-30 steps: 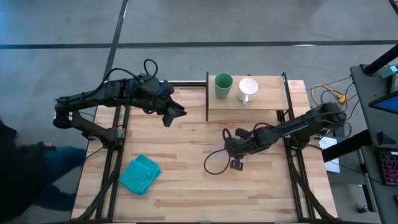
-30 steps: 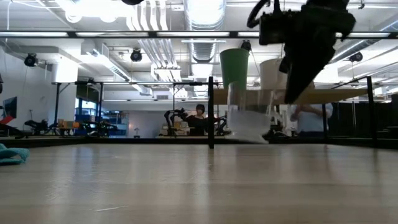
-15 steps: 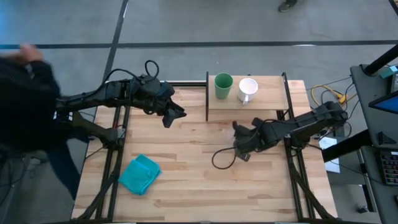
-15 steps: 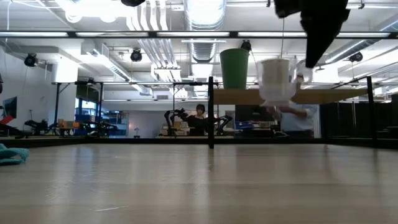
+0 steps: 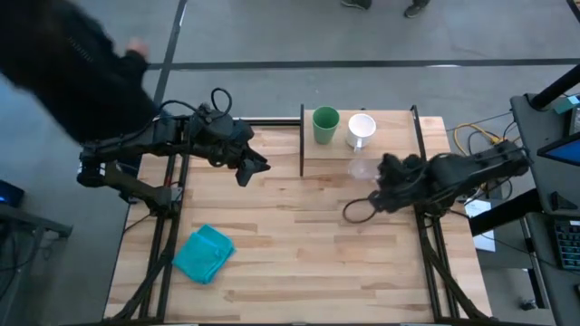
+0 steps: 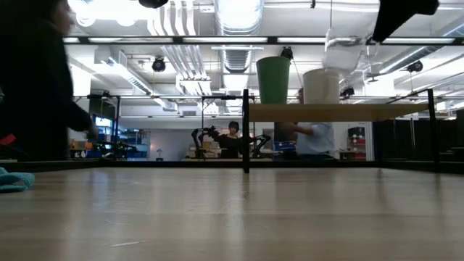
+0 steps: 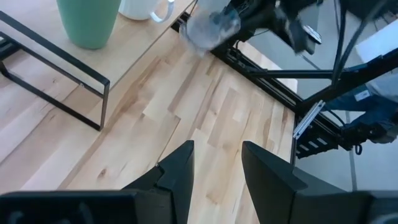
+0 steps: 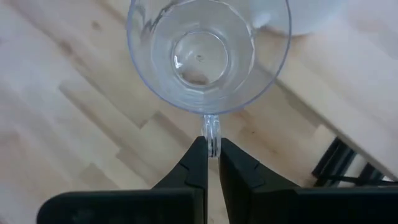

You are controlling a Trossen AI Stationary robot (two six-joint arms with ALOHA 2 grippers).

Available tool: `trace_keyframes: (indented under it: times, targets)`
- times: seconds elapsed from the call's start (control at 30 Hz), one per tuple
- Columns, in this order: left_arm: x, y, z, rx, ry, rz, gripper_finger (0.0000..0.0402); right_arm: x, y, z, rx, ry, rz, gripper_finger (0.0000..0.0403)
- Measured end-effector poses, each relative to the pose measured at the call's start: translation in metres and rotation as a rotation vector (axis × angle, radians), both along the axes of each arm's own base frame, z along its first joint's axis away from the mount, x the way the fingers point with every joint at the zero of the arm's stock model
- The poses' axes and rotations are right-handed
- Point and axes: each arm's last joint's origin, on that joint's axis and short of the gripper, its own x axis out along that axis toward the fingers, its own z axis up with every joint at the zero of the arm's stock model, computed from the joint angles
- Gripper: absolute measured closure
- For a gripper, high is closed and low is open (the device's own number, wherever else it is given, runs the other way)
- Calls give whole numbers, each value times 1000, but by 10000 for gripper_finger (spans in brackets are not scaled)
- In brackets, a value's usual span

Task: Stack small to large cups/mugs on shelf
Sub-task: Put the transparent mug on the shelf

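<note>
The clear cup [image 5: 361, 168] hangs in the air at the shelf's near edge, held by my right gripper [image 8: 212, 149], which is shut on it. In the low view the clear cup [image 6: 344, 47] is above the level of the shelf board [image 6: 341, 111]. The green tumbler [image 5: 325, 125] and the white mug [image 5: 361, 129] stand upright on the shelf [image 5: 394, 149]. My left gripper [image 7: 217, 168] is open and waits over the table's far left part [image 5: 256, 167], touching nothing. My right gripper pinches the clear cup's small handle [image 8: 211, 130] between its two fingertips. The fingers come slanting down from the table's right side. The cup is lifted clear, its open mouth facing up toward the wrist, just in front of the white mug [image 8: 311, 12].
A teal folded cloth [image 5: 204, 254] lies on the table's near left part. The shelf's black frame post [image 5: 302, 140] stands at its left end. A person in dark clothes [image 5: 72, 63] moves beyond the table's far left corner. A cable loop [image 5: 358, 210] hangs by the right arm.
My right gripper has carried the clear cup from low over the table's middle up and toward the right and far side, to the shelf's near edge. The cup rose from below the shelf board to above it. A person has walked along the far left.
</note>
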Motion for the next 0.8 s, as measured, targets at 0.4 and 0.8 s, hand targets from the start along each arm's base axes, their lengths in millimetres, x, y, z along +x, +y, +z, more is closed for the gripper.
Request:
trace_keyframes:
  times: [0.4,0.8]
  targets:
    - [0,0,0,0,0,0,281,-58,-22,10,23,-102,-113,386]
    - [0,0,0,0,-1,1,281,-68,-39,-16,-4,-84,-291,386]
